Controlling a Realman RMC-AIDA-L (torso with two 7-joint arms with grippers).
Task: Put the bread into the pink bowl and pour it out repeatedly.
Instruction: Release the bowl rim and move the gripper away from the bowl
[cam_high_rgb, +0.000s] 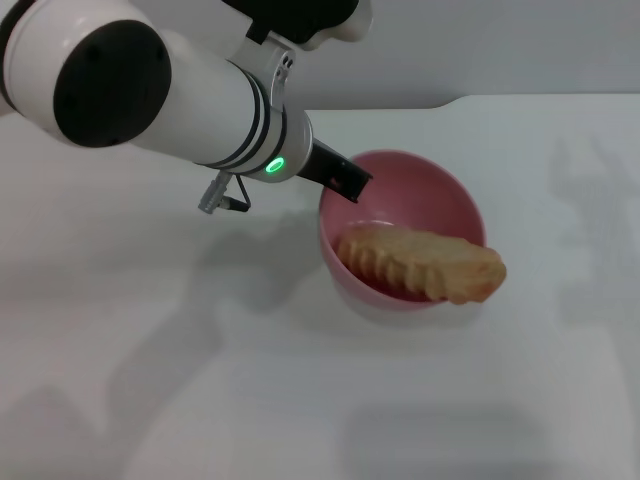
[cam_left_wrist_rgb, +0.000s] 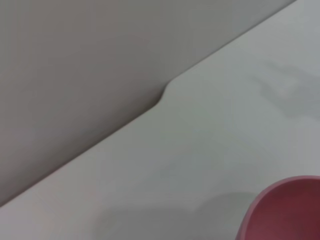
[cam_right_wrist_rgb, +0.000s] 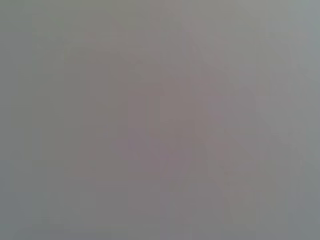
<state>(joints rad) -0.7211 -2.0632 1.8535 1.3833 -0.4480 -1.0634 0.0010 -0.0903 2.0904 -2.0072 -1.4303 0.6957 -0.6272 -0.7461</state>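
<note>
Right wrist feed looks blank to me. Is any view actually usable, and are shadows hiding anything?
Right wrist view: featureless grey, nothing readable. Head view: clear; the bread lies across the pink bowl, soft shadows on the table hide nothing. Left wrist view: only the bowl's edge and bare table.

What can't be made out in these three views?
- Left tool: head view, its tip sits at the pink bowl's rim; grip state unreadable.
- Pink bowl: left wrist view, cut off by the frame corner; bread absent there.
- Right tool: not visible; right wrist view shows only a blank grey field.
</note>
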